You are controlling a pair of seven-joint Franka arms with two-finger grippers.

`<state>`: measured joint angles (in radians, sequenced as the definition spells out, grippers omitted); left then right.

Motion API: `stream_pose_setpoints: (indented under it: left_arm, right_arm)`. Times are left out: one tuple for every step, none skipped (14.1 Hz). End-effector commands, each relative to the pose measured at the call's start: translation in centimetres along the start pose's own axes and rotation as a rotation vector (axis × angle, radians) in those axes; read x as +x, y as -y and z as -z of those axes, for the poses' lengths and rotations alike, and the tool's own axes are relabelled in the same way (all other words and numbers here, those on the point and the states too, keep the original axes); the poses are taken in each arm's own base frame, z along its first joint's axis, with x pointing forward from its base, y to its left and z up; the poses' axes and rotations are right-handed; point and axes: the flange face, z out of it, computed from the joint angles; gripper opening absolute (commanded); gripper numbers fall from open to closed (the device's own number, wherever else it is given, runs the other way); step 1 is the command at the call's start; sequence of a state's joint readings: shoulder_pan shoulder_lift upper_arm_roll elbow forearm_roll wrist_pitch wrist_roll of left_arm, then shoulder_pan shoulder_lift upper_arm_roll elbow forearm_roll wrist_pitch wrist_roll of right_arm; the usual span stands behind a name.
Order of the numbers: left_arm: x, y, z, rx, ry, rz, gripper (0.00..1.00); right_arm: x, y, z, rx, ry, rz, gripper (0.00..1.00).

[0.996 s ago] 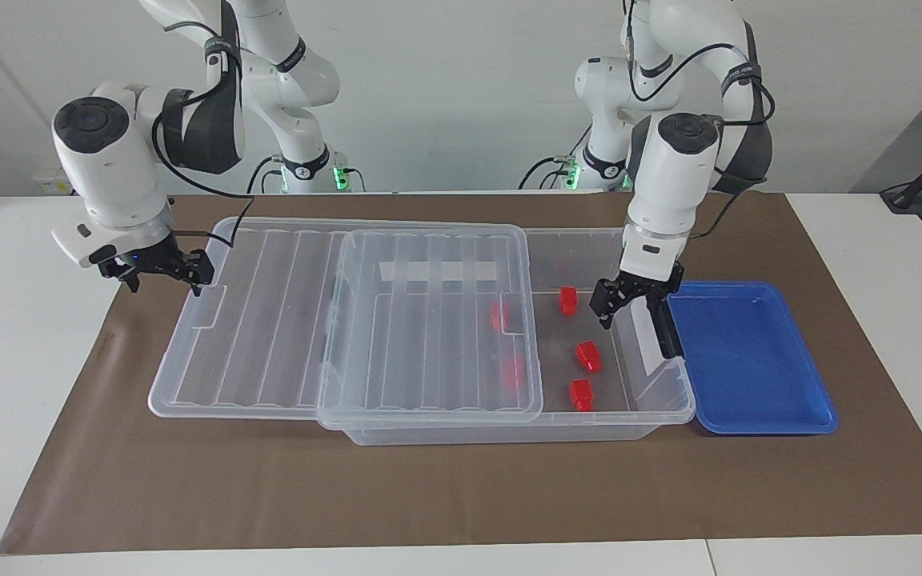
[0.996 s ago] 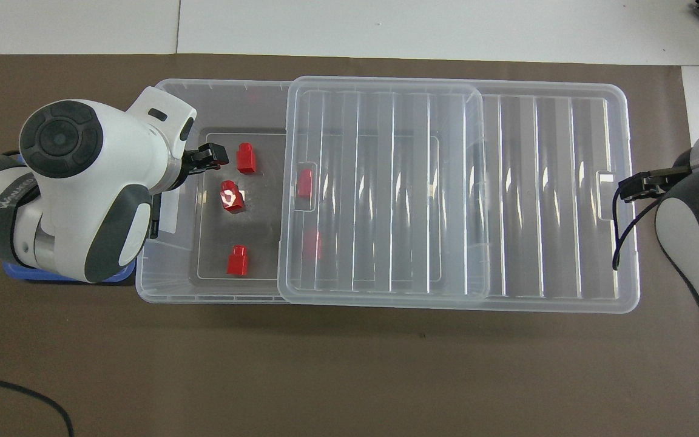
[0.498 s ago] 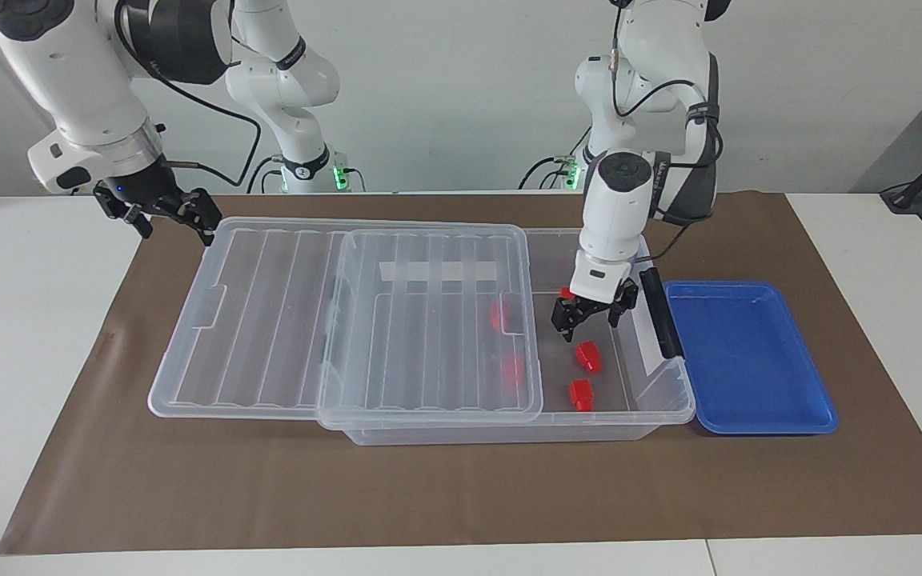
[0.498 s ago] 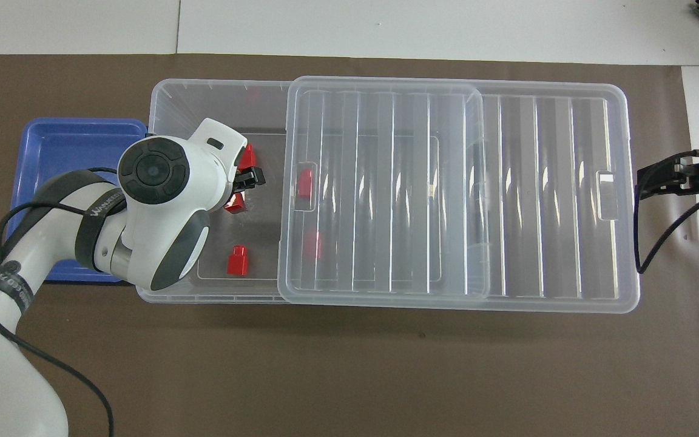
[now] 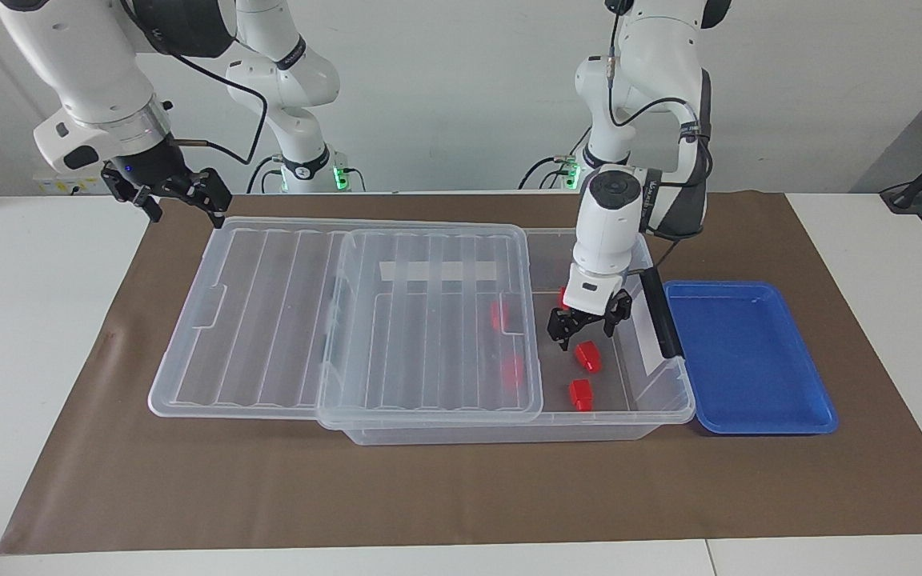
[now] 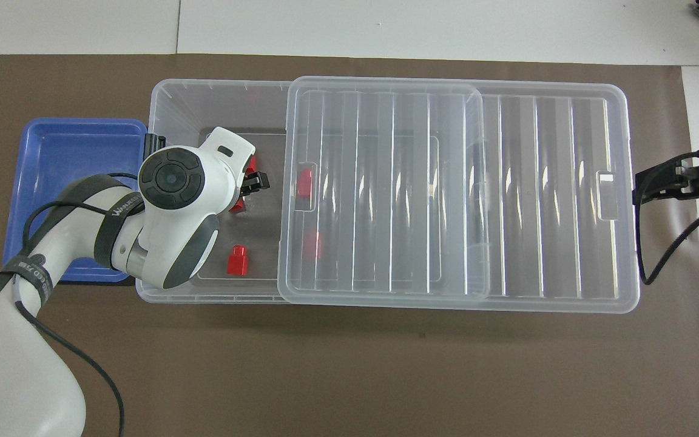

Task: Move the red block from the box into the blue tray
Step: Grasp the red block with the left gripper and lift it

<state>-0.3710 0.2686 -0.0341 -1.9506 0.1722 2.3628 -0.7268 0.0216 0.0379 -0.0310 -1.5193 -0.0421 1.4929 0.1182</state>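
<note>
The clear box (image 5: 493, 434) lies on the brown mat with its ribbed lid (image 5: 269, 320) slid toward the right arm's end, so the end beside the blue tray (image 5: 749, 356) is uncovered. My left gripper (image 5: 587, 332) is open, down inside that uncovered end, just above a red block (image 5: 587, 356). A second red block (image 5: 581, 394) lies farther from the robots, and a third (image 5: 563, 296) is partly hidden by the gripper. Two more show through the lid (image 5: 499, 314). In the overhead view the left gripper (image 6: 251, 184) covers part of the block (image 6: 237, 207). The tray (image 6: 64, 158) holds nothing.
My right gripper (image 5: 181, 200) is open and empty, raised by the lid's end toward the right arm's end of the table; it also shows in the overhead view (image 6: 653, 185). The box's black latch (image 5: 661, 316) stands beside the left gripper. The mat (image 5: 461, 496) covers the table.
My left gripper moved a little farther from the box's end wall by the tray and lowered over a red block. My right gripper rose away from the lid's end.
</note>
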Motion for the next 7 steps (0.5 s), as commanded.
stream_pose_setpoints:
  left_arm:
    - [-0.04,0.17,-1.29,-0.005,-0.022,-0.021,1.0]
    - [0.03,0.1,-1.21,-0.011,-0.03,-0.022,1.0]
    - [0.11,0.22,-1.41,-0.014,-0.031,-0.02,1.0]
    - [0.25,0.33,-1.55,-0.016,-0.035,-0.022,1.0]
    - [0.3,0.26,-1.56,-0.021,-0.04,-0.026,1.0]
    - [0.27,0.24,-1.82,-0.02,-0.039,-0.031,1.0]
    - [0.38,0.37,-1.9,-0.021,-0.04,-0.05,1.0]
  right_arm:
    - [-0.54,-0.49,-0.46,0.02,-0.029,-0.021,1.0]
    - [-0.65,-0.31,-0.84,0.02,-0.033,-0.022,1.0]
    - [-1.07,-0.18,-1.29,0.02,-0.025,-0.025,1.0]
    - [-1.2,-0.01,-1.41,0.021,-0.022,-0.02,1.0]
    - [-1.17,0.0,-1.32,0.021,-0.026,-0.016,1.0]
    - [-1.08,0.0,-1.2,0.021,-0.028,-0.011,1.0]
    - [-1.09,0.08,-1.13,0.029,-0.029,-0.01,1.0]
